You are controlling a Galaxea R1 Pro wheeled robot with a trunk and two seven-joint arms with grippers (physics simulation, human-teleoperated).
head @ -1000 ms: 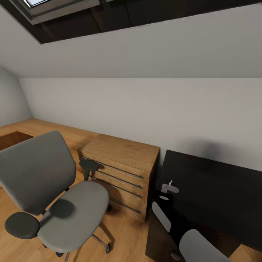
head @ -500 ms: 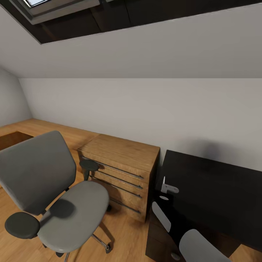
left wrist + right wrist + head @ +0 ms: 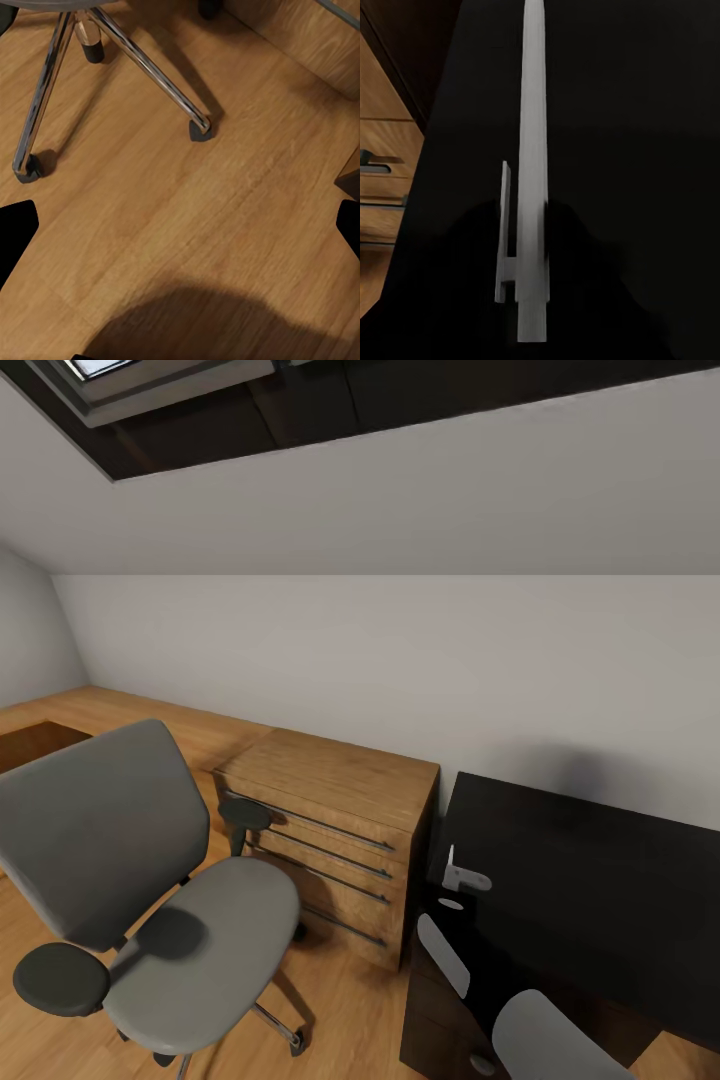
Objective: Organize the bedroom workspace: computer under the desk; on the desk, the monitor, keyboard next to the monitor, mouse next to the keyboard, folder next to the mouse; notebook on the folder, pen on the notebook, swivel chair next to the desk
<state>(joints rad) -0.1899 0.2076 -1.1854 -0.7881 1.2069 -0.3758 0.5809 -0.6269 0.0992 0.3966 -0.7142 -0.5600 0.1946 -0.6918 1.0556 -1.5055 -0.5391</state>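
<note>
Judging from the right wrist view, the pen (image 3: 532,150) is set straight ahead of the right claw, its long axis running up and down that camera's picture, clip to one side, with the glossy black top of the bench (image 3: 645,112) behind it. Whether the right claw is apart, together or clamped on the pen cannot be told, since nothing of its fingers can be separated from the dark surface. Nor can it be settled whether the pen is lying on the bench or is held just above it. In the head view the pen (image 3: 465,877) is seen foreshortened as a small pale shape at the near left corner of the bench (image 3: 600,880), just beside the light-wood drawer chest (image 3: 330,800). Pale arm links (image 3: 443,952) are seen directly below it, so the right arm is judged much the nearer of the two. The left claw (image 3: 180,232) is held apart, with nothing between its fingertips, and is pointed down at the wood floor (image 3: 225,285) close to the chrome legs of the swivel chair (image 3: 150,64). That chair (image 3: 200,940) is stood well left of the bench, in front of the drawer chest. Any handling of the pen is therefore judged to belong to the right arm. A grasp across the thin shaft, at right angles to its length, would be called for, as a stick so slim could easily be rolled or tipped.
</note>
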